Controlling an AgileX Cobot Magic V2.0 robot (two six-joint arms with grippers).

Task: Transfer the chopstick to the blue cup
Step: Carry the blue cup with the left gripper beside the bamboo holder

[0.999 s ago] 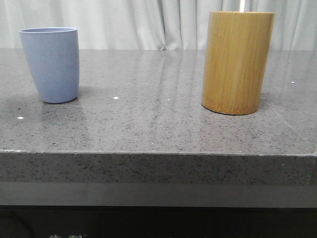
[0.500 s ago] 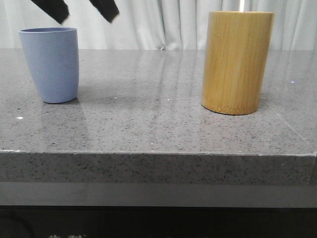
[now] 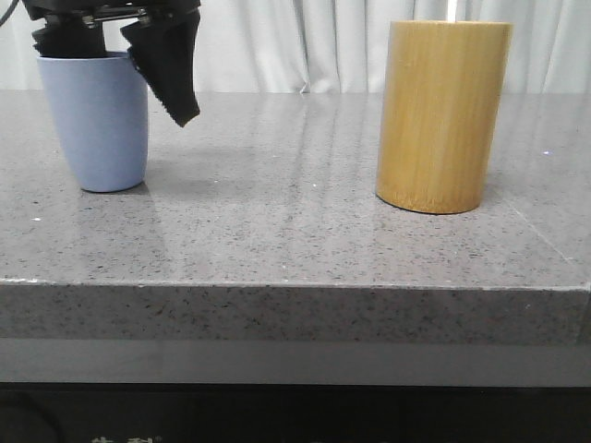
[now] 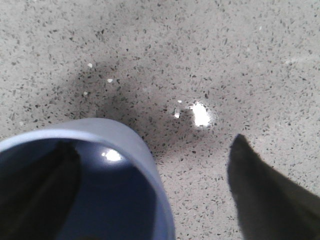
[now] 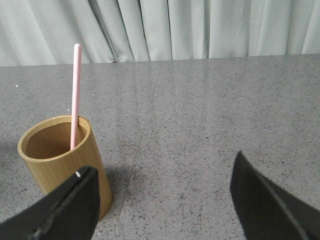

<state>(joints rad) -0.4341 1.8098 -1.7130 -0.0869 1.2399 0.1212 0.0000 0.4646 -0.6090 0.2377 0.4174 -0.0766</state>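
Note:
The blue cup (image 3: 95,120) stands upright at the left of the grey table and holds no chopstick that I can see. My left gripper (image 3: 137,115) is open and empty. It straddles the cup's right wall. In the left wrist view one finger (image 4: 35,195) is inside the cup (image 4: 150,170) and the other finger (image 4: 270,200) is outside over the table. One thin pink chopstick (image 5: 76,95) stands in the tan bamboo holder (image 5: 60,160); its tip shows in the front view (image 3: 452,9). My right gripper (image 5: 165,165) is open and empty, beside the holder.
The bamboo holder (image 3: 441,115) stands at the right of the table, well apart from the blue cup. Grey speckled tabletop (image 3: 277,212) lies between them. A pale curtain hangs behind. The table's front edge (image 3: 295,288) is near the camera.
My left gripper has come down from the top of the front view onto the blue cup, and its fingers now stand either side of the cup's right wall. The cups have not moved.

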